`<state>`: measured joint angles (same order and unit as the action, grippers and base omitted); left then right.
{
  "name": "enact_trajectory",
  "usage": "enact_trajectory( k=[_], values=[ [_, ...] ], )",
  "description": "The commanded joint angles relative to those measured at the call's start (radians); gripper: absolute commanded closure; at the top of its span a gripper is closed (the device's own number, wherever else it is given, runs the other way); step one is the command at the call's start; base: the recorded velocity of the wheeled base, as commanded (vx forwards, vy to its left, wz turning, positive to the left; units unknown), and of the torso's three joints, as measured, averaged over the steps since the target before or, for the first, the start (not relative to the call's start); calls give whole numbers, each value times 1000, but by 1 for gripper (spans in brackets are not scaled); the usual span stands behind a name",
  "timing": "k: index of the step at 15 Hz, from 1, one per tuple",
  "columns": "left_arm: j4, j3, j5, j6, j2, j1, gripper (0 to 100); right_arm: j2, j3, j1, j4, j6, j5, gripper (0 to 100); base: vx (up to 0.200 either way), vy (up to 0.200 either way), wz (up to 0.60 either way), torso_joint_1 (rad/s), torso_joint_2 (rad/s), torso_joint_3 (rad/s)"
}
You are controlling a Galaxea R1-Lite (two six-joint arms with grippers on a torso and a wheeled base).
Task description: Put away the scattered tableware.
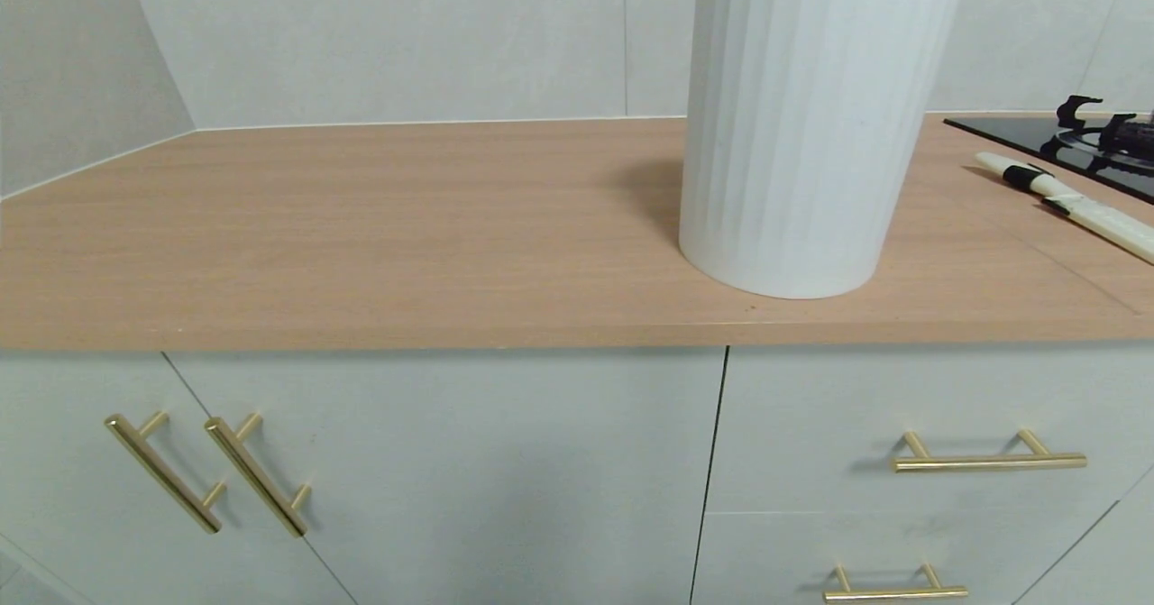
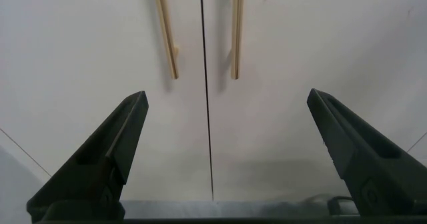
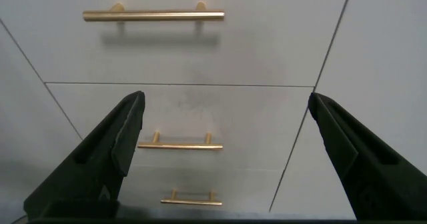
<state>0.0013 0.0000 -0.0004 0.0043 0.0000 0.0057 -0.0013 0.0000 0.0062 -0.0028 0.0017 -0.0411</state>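
Note:
A tall white ribbed container [image 1: 802,118] stands on the wooden countertop [image 1: 361,235], right of the middle. A white utensil with black bands [image 1: 1064,201] lies at the far right of the counter, beside the black stove top [image 1: 1073,150]. My left gripper [image 2: 227,111] is open and faces the white cabinet doors with two gold handles [image 2: 167,31]. My right gripper [image 3: 227,107] is open too, facing the drawer fronts and their gold handles [image 3: 153,15]. Nothing is between either pair of fingers.
Below the counter, cabinet doors with two gold handles [image 1: 207,470] are on the left and drawers with gold handles [image 1: 990,459] on the right. White tiled walls close the back and left. The counter's left half is bare wood.

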Motion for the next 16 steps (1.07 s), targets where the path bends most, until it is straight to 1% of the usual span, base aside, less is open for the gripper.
enact_trajectory(
  k=[1, 8, 16],
  values=[
    [0, 0, 0, 0, 2, 0, 0, 1, 0, 0, 0, 0, 0, 0, 0, -200, 0, -7, 2, 12],
    [0, 0, 0, -1, 2, 0, 0, 1, 0, -2, 0, 0, 0, 0, 0, -200, 0, 0, 3, 4],
    [0, 0, -1, -1, 2, 0, 0, 1, 0, 0, 0, 0, 0, 0, 0, 0, 0, 0, 0, 0]
  ],
)
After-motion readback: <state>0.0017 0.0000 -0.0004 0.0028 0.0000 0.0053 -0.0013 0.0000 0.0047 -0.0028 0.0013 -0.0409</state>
